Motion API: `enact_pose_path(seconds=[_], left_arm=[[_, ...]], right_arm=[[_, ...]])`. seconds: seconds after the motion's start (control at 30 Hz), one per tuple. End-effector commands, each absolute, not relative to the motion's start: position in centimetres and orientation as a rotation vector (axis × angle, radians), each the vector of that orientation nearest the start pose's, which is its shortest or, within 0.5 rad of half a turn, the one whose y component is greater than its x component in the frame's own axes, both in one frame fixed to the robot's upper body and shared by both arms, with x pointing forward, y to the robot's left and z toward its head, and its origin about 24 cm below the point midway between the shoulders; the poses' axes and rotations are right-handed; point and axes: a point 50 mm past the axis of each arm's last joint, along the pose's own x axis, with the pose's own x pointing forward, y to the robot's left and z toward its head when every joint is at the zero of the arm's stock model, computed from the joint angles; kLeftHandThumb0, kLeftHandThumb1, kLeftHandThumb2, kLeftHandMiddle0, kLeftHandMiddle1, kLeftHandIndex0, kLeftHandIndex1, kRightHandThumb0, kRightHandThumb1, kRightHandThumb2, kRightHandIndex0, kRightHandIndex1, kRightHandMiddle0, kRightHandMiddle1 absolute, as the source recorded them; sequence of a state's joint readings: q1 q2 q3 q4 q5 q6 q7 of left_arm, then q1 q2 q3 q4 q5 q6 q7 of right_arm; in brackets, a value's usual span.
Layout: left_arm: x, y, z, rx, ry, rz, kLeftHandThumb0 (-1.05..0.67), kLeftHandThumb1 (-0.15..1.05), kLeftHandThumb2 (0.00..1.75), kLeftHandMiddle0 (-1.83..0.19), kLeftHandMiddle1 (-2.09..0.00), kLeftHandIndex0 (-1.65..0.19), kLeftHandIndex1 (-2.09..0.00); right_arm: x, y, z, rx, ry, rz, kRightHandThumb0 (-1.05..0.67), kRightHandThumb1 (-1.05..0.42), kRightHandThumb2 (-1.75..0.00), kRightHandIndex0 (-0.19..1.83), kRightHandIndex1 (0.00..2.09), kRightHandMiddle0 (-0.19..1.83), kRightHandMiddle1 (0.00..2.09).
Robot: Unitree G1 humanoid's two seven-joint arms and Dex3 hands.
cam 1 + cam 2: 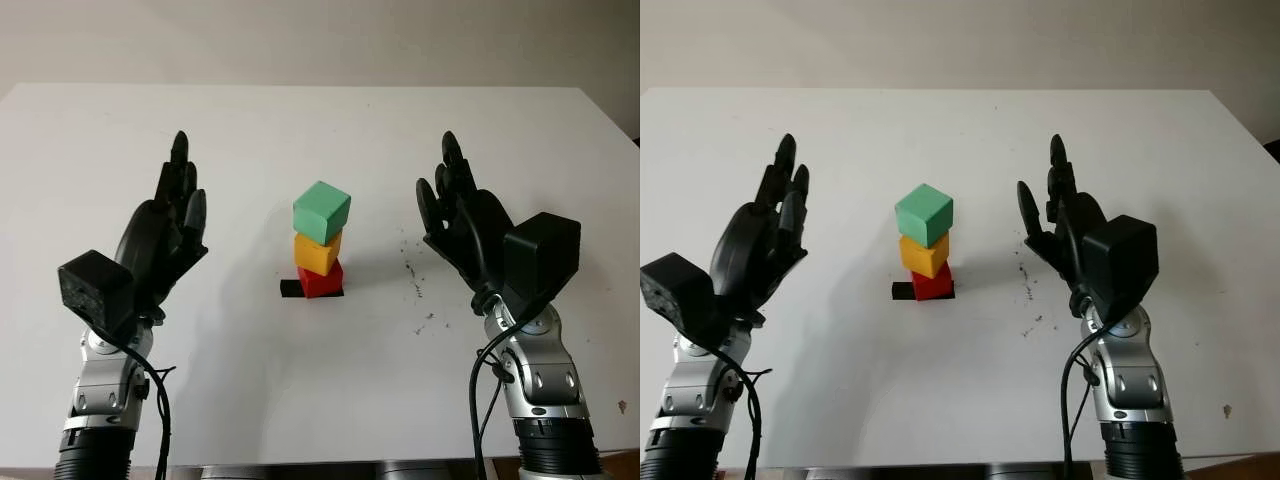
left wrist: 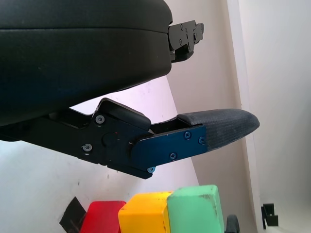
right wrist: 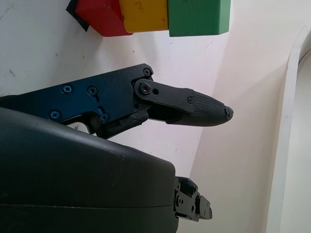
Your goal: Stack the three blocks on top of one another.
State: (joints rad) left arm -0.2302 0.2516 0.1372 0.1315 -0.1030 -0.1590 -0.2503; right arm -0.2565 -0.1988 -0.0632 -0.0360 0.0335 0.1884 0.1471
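Between our two hands stands the tower: the green cube block (image 1: 321, 211) on the yellow cube block (image 1: 318, 252) on the red cube block (image 1: 320, 279). Our left hand (image 1: 165, 225) and right hand (image 1: 460, 215) are open, well apart from it, holding nothing. In the right wrist view the yellow face carries a faint "2". A black tape patch (image 1: 291, 288) lies under the red block on the white table (image 1: 250, 370), with free room on both sides.

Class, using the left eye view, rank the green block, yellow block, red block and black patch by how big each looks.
1. green block, nearest the camera, so possibly flattered
2. yellow block
3. red block, partly hidden under the yellow
4. black patch, mostly covered
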Motion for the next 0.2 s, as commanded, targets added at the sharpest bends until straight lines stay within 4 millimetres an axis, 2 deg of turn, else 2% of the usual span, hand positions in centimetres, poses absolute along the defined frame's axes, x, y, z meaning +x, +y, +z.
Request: enact_pose_path(seconds=[0.0, 0.17], left_arm=[[29.34, 20.09, 10.55, 0.174, -0.289, -0.156, -0.83, 1.05, 0.71, 0.19, 0.00, 0.19, 0.00], [29.57, 19.69, 10.45, 0.166, -0.243, -0.174, -0.81, 1.05, 0.72, 0.19, 0.00, 0.19, 0.00]], right_arm=[[29.84, -17.78, 10.64, -0.157, -0.098, 0.123, -0.65, -1.05, -0.59, -0.19, 0.00, -0.19, 0.00], [29.90, -17.93, 10.50, -0.161, -0.078, 0.132, -0.66, -1.05, -0.59, -0.19, 0.00, -0.19, 0.00]])
